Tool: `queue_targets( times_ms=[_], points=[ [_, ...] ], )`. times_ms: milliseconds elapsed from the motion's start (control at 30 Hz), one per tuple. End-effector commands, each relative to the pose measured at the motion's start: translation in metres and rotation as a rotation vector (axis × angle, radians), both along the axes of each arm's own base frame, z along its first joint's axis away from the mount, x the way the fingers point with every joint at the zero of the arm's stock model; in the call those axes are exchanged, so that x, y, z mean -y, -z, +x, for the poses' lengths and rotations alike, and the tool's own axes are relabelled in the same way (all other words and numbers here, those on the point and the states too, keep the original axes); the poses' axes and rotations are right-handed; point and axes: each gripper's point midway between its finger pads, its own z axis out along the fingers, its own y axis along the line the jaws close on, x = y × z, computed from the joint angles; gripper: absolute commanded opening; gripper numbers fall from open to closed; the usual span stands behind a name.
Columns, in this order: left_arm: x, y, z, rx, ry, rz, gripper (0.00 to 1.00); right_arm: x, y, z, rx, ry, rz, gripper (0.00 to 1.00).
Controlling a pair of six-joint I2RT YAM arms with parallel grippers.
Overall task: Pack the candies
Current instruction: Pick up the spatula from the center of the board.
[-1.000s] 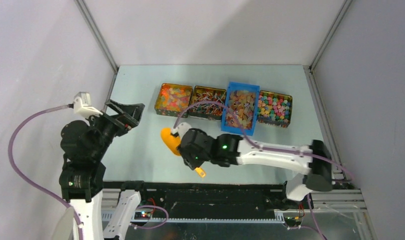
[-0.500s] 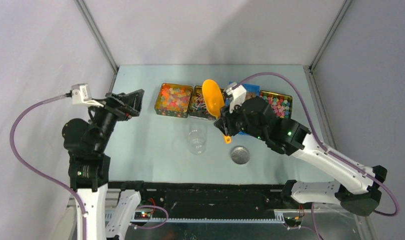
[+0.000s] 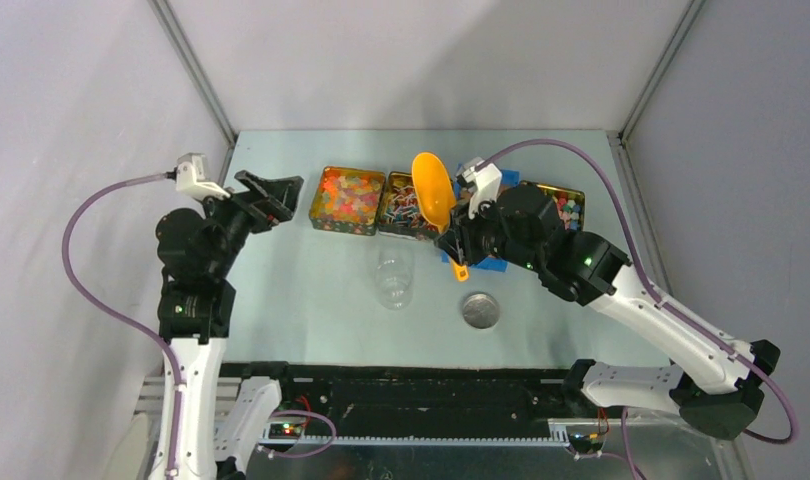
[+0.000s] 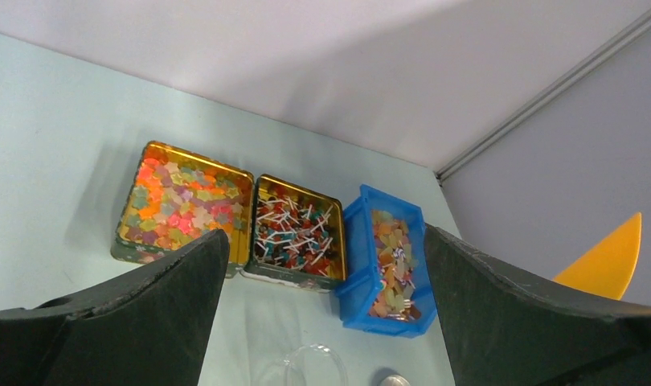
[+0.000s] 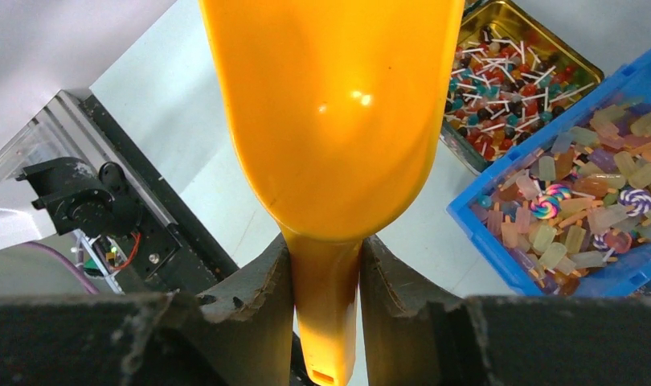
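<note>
Pale grey walls [image 3: 421, 60] on three sides, metal corner struts [image 3: 193, 72], light green tabletop [image 3: 291, 300], even light

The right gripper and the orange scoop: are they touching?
Touching. In the right wrist view, the right gripper clamps the orange scoop by its handle, no gap.

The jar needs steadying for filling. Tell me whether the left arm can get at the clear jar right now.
Probably yes. The left gripper is open, and only bare table lies between it and the jar. The right gripper holds the scoop near the lollipop tin, off that path.
</note>
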Motion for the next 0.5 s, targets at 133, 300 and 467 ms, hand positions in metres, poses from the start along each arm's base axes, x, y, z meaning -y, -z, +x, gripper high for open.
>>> queue_targets(
  times_ms=[133,300,467],
  points=[
    [0.027,0.022,-0.003,-0.198,0.125,-0.166,0.98,0.001,-0.008,-0.014,-0.066,-0.022,0.050,0.00],
    [0.071,0.039,-0.010,-0.314,0.328,-0.317,0.97,0.000,-0.001,-0.026,-0.165,-0.033,0.047,0.00],
    [0.112,0.038,-0.023,-0.363,0.442,-0.366,0.97,-0.007,0.014,-0.032,-0.298,-0.019,0.003,0.00]
  ],
)
